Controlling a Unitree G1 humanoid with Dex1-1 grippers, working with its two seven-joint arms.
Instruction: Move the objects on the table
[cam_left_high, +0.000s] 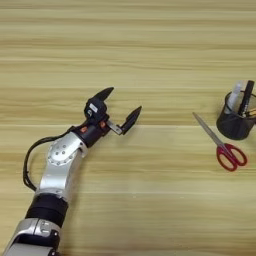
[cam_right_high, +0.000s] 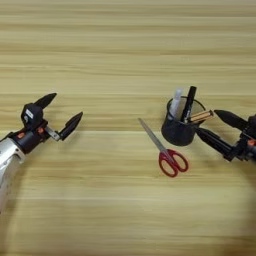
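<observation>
A black wire-mesh pen cup (cam_right_high: 179, 131) stands on the table (cam_right_high: 125, 210) at the right, holding a white pen (cam_right_high: 175, 101), a black pen (cam_right_high: 189, 101) and a tan one leaning right. Red-handled scissors (cam_right_high: 171, 161) lie flat just left of the cup, blades pointing up-left. My right gripper (cam_right_high: 208, 123) is open right beside the cup's right side; its lower finger (cam_right_high: 212, 140) reaches the cup wall, and nothing is held. My left gripper (cam_left_high: 121, 103) is open over bare wood at the left, far from the objects.
The left arm (cam_left_high: 60, 165) stretches in from the bottom left corner with a black cable looped beside it. Bare wood-grain planks fill the far half of the table and the stretch between the left gripper and the scissors.
</observation>
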